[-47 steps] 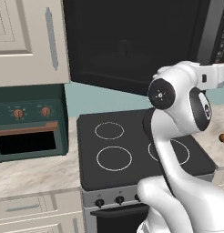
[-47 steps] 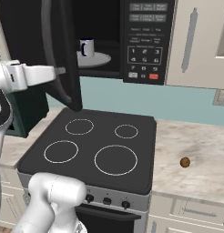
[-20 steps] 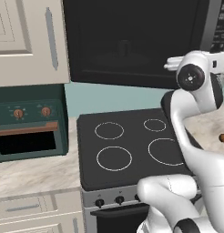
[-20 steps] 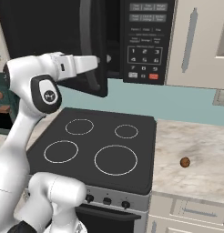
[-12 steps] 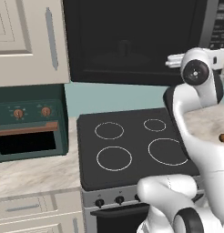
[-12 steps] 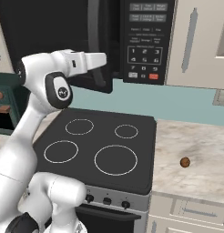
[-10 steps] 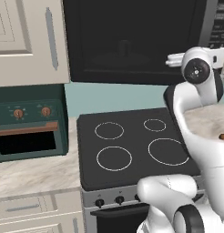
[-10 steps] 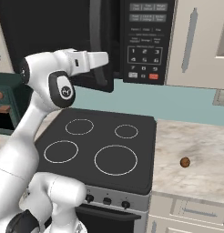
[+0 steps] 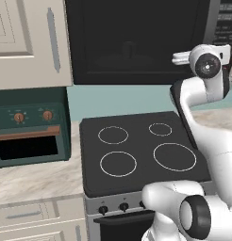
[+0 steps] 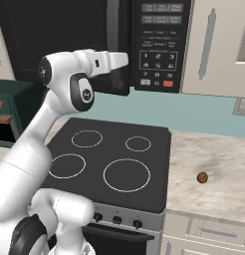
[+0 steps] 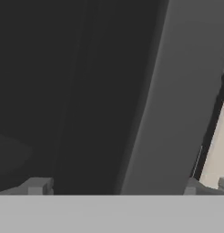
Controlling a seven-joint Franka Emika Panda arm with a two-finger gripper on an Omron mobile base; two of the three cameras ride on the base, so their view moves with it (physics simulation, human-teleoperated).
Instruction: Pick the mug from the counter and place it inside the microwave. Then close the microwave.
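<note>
One faint upright shape behind the dark glass of the microwave [image 9: 136, 42] door may be the mug [image 9: 129, 49], though it is too dim to be sure. That door stands shut or nearly so, its long handle [image 10: 113, 30] beside the grey keypad [image 10: 158, 45]. Pressed close to the door is the end effector [image 11: 113, 185], fingers spread wide and holding nothing. Below lies the black stovetop [image 10: 109, 162]; a small brown ball [image 10: 202, 177] rests on the beige counter [image 10: 219, 164].
</note>
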